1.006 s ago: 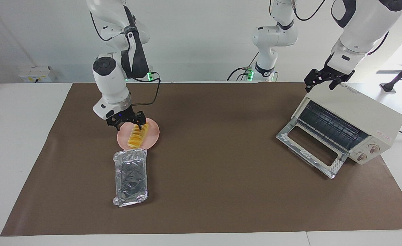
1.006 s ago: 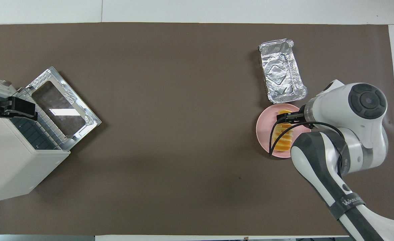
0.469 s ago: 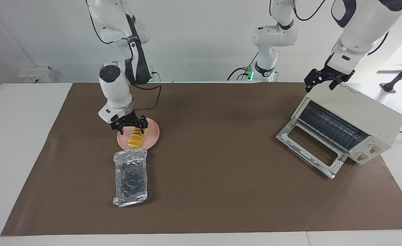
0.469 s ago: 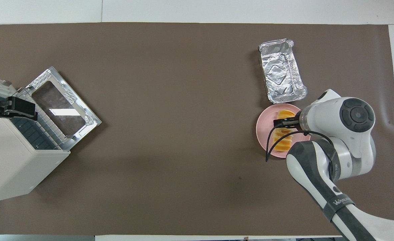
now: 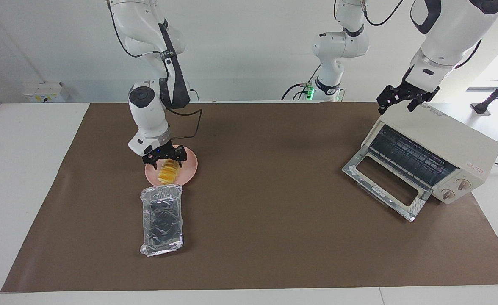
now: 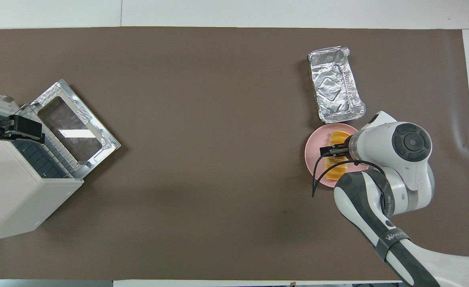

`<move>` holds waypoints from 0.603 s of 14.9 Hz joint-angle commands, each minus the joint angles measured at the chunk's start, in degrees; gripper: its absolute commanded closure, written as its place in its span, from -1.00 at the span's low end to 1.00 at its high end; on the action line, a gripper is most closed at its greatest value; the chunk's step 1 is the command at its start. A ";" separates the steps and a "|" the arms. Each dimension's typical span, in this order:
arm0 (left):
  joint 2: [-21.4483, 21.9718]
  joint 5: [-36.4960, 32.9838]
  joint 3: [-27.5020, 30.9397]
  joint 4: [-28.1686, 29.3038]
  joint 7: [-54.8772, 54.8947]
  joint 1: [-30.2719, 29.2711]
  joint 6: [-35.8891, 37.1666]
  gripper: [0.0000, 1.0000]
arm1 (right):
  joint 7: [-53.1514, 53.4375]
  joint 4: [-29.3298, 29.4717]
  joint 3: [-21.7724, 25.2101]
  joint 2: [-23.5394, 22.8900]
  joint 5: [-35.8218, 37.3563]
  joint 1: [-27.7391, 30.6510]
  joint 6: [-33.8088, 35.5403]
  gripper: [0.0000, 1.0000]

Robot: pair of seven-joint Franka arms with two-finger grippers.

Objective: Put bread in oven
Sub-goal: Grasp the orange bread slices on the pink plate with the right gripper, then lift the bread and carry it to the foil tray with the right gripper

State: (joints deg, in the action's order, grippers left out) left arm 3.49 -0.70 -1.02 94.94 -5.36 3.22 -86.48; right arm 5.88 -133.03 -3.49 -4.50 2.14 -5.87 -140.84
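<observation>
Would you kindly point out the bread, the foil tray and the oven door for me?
bread (image 5: 167, 173): facing view, middle of the yellow slices on the plate.
foil tray (image 5: 162, 221): facing view, its crinkled floor.
oven door (image 5: 385, 182): facing view, glass pane of the dropped door.

One bread (image 5: 168, 172), oven (image 5: 439, 146), plate (image 5: 189, 167), foil tray (image 5: 161, 220).

We see a matt brown paper sheet (image 5: 274, 220) covering the smooth white table (image 5: 24, 140). The foil tray (image 5: 162, 220) is crinkled, shiny metal; the pink plate (image 5: 189, 167) looks smooth; the oven (image 5: 444, 140) has a matt cream shell and glossy glass door (image 5: 385, 181).
</observation>
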 commanded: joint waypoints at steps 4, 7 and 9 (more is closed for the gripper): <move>1.43 0.26 0.05 1.21 -0.44 -0.23 0.52 -1.00 | -1.57 -0.48 -0.11 -0.15 -0.73 0.24 -1.11 0.90; 1.43 0.26 0.05 1.21 -0.35 -0.23 0.44 -1.00 | -1.48 -0.39 -0.11 -0.15 -0.73 0.24 -0.84 1.00; 1.43 0.35 0.05 1.21 -0.35 -0.14 0.52 -1.00 | -1.74 -0.22 -0.11 -0.24 -0.73 0.33 -0.58 1.00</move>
State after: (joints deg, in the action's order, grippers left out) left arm 3.49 -0.70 -1.02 94.94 -5.36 3.22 -86.48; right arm 5.62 -132.96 -3.49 -4.73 2.14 -5.87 -140.86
